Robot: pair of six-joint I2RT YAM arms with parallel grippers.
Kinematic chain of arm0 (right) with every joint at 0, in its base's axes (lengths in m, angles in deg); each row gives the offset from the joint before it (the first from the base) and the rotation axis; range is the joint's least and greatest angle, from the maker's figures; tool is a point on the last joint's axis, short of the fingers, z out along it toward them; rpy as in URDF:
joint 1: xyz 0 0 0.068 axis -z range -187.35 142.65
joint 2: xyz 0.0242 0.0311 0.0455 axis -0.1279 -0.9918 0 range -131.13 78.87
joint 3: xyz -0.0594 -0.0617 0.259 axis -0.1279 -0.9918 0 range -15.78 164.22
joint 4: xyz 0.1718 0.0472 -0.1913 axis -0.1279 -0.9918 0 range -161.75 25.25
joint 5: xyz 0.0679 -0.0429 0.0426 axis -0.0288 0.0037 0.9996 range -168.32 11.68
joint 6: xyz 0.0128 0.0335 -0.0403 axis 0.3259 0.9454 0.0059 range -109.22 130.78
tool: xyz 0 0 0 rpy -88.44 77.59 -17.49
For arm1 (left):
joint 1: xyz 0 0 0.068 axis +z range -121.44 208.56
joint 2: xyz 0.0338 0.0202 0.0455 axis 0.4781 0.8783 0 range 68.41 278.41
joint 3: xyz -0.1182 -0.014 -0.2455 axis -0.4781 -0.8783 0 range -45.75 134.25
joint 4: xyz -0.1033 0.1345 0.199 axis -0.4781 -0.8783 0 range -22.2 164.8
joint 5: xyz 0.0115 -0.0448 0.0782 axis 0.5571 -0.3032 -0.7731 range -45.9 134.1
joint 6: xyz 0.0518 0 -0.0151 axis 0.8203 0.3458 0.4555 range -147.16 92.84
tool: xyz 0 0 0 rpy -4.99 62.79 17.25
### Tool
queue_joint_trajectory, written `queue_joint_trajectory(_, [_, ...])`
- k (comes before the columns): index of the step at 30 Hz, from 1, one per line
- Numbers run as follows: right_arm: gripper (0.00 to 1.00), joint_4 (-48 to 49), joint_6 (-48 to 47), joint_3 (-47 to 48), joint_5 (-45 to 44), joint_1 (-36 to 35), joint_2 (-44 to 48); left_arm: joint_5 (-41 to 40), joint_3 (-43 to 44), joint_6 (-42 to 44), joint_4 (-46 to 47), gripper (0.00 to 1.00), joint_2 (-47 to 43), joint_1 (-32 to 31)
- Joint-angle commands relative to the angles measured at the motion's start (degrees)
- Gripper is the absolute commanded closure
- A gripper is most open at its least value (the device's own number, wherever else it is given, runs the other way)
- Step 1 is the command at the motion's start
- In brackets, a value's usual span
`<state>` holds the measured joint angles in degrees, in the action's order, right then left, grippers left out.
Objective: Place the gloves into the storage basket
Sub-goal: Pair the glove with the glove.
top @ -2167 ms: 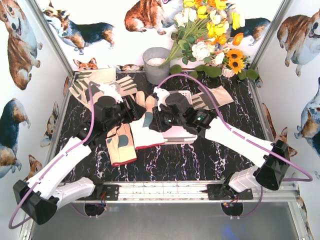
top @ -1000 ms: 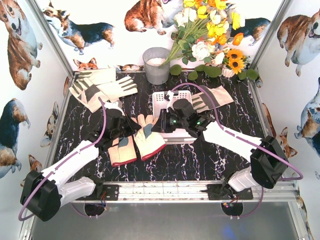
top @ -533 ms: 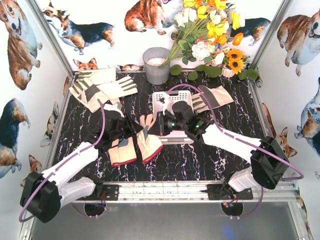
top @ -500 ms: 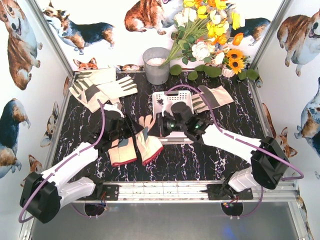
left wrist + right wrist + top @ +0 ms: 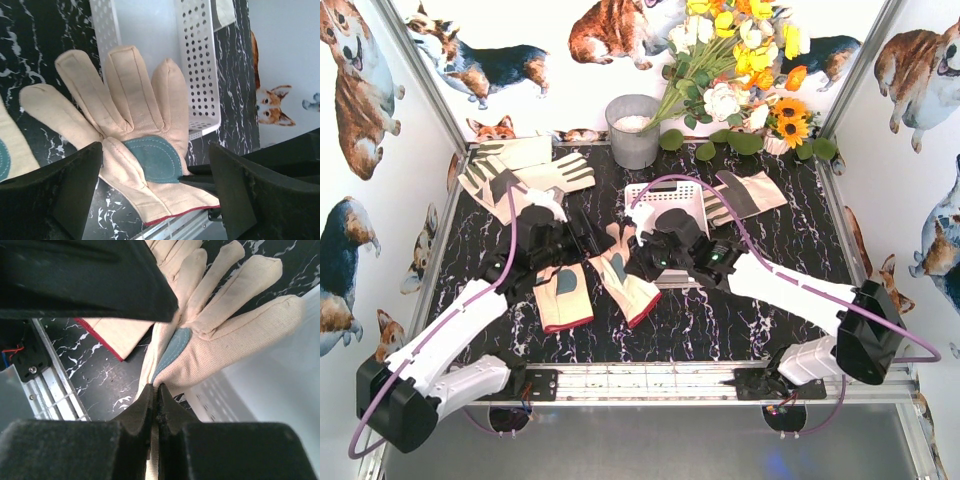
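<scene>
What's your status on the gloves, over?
Left gripper open. Right gripper shut on glove edge. Glove partly over basket, rest outside. Second glove beside, not blocking.

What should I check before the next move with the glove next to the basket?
1. Right hand shut on the glove: ok.
2. Left hand open: ok.
3. Glove inside the storage basket: not ok, only its fingertips reach the wall.
4. Basket floor free: ok where it shows.
5. Firm grip: cannot tell, only the glove's edge is pinched.
6. Second glove out of the path: ok, flat on the table to the left.
</scene>
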<state>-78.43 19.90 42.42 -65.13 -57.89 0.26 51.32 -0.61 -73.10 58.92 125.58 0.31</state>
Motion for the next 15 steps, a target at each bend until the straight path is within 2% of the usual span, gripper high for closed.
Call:
queue_joint_trajectory(1, [1.0, 3.3, -7.6, 0.7, -2.4, -0.7, 4.4, 6.8, 2.7, 1.0, 2.3, 0.17, 2.9, 0.1])
queue_joint_trajectory(7, [1.0, 5.8, -13.3, -1.7, -2.2, -1.0, 7.1, 9.1, 5.3, 1.9, 1.8, 0.12, 7.5, -0.1])
queue_joint_trajectory(15, [1.0, 6.3, -16.5, -2.8, -3.7, -1.5, 8.2, 11.0, 5.8, -0.4, 8.2, 0.05, 11.3, -2.4])
